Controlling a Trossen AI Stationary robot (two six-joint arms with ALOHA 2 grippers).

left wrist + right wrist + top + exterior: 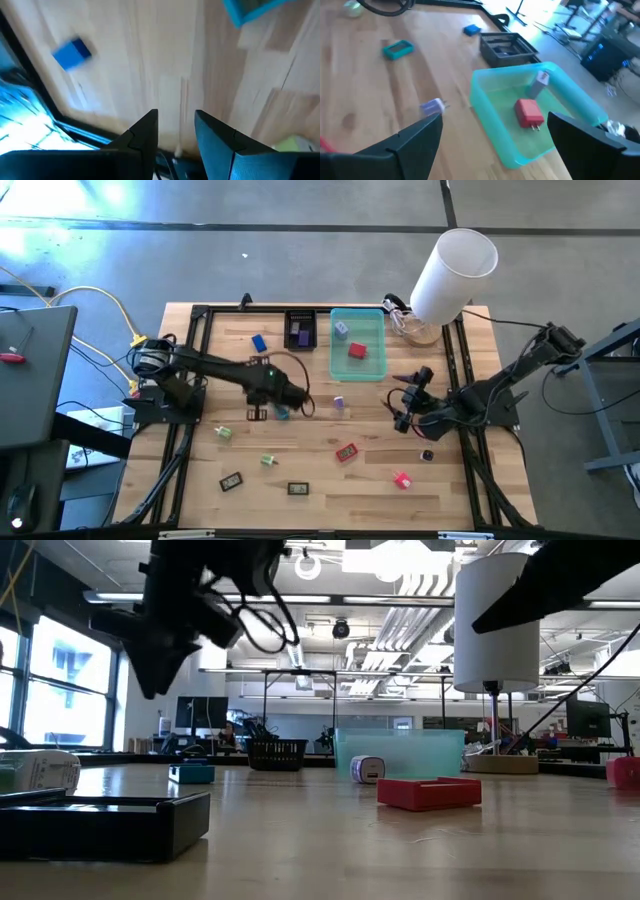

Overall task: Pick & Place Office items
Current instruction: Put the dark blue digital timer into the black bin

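Note:
Several small office items lie scattered on the wooden table: a blue one (259, 343), a teal one (280, 412), a purple one (338, 402), a red one (346, 451), a pink one (402, 478) and green and black ones near the front. The teal tray (375, 330) holds a red piece (529, 112) and a grey one (539, 82). The black tray (300, 330) holds a purple piece. My left gripper (303, 402) hangs open over bare wood (176, 125), with the teal item just to its right. My right gripper (398, 405) is open wide (495, 135) and points at the teal tray.
A white lamp stands upright at the back right, beside a clear object (412, 328). A black frame (200, 315) runs around the table's edges. Cables hang around the left arm (290, 365). A purple item lies between the two grippers.

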